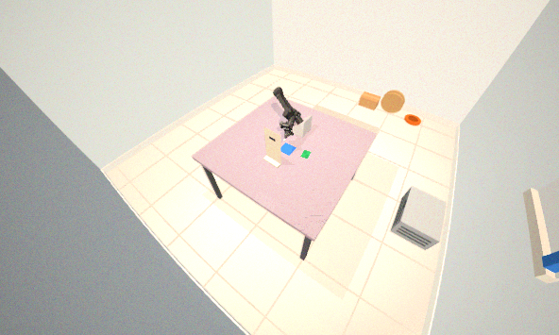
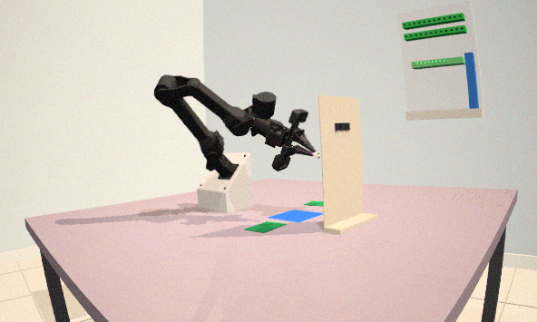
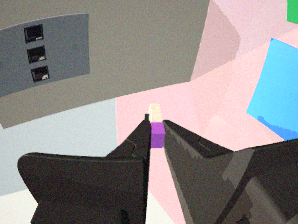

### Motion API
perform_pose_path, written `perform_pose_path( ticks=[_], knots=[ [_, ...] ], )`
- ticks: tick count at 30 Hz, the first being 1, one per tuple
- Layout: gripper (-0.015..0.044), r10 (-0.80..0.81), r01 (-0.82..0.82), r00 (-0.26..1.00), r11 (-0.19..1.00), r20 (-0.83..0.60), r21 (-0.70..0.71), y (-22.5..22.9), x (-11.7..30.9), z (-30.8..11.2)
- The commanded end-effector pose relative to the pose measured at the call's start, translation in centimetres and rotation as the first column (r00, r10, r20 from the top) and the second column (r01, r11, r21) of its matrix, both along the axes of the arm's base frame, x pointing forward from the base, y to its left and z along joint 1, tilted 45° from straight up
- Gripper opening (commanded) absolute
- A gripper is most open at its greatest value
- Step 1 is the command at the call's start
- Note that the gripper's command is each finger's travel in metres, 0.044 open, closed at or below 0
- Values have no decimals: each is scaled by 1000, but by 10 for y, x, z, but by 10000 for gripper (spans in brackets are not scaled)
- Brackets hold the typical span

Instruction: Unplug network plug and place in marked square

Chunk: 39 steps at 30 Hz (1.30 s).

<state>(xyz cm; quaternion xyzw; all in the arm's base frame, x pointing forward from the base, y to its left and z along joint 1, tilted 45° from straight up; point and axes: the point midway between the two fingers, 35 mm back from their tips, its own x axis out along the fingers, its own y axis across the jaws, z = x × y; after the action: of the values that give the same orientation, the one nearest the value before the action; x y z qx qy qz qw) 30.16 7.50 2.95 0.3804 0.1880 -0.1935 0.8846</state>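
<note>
The plug (image 3: 157, 134) (image 2: 317, 155) shows a purple block and a cream front end in the wrist view. My gripper (image 3: 154, 125) (image 2: 314, 152) is shut on the plug. It slants down and holds the plug in the air, clear of the sockets. The upright panel (image 1: 273, 148) (image 2: 342, 177) (image 3: 150, 45) is close ahead of the plug. Its grey socket plate (image 3: 70, 52) shows three open sockets at the upper left of the wrist view. A blue square (image 1: 288, 149) (image 2: 297, 216) (image 3: 277, 90) lies on the table below, on the arm's side of the panel. The tab is not clearly visible.
A green square (image 1: 306, 154) (image 2: 266, 227) lies beside the blue one, and another green patch (image 2: 314, 203) lies on its far side. The panel's foot (image 1: 272, 161) (image 2: 354, 223) stands on the pink table (image 1: 302, 193) (image 2: 254, 268). The white arm base (image 2: 213, 200) is behind the gripper.
</note>
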Motion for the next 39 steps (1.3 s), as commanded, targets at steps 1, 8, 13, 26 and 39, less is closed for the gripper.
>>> perform_pose_path(
  ticks=[1,8,13,26,39],
  knots=[
    [0,-85,84,994,996,-61,-19,-15,-7,-16],
    [0,-240,228,957,970,-162,-86,-44,-27,-41],
    [0,-347,321,914,935,-212,-151,-65,-43,-54],
    [0,-379,346,898,922,-225,-171,-74,-48,-62],
    [0,-379,347,897,922,-227,-170,-82,-46,-71]
  ],
)
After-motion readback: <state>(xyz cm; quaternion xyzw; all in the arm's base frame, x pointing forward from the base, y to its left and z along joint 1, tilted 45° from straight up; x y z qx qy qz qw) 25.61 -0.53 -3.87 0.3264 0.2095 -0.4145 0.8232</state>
